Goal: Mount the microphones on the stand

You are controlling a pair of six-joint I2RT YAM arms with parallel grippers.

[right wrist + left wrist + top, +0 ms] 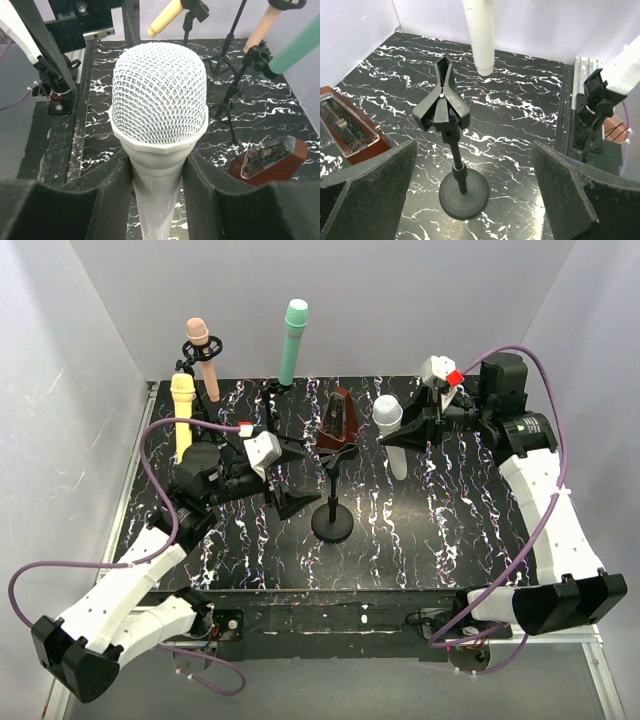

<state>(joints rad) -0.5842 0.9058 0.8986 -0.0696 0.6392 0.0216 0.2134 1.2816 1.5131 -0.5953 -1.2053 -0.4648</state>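
My right gripper (408, 432) is shut on the white microphone (390, 425) just below its mesh head (159, 100) and holds it upright above the table; the pads (100, 200) press both sides of the handle. The empty black stand (332, 508) with an open clip (442, 106) stands mid-table, left of the white microphone's handle tip (481, 45). My left gripper (295, 477) is open and empty, its fingers (370, 195) spread wide to the left of the stand's clip. The peach-pink (197, 340), pale yellow (182, 412) and teal-green (293, 338) microphones sit in stands at the back left.
A brown pyramid metronome (340, 418) stands behind the empty stand, also in the left wrist view (347, 127) and the right wrist view (272, 160). White walls enclose the black marbled table (450, 530). Tripod stand legs (227, 95) spread at the back.
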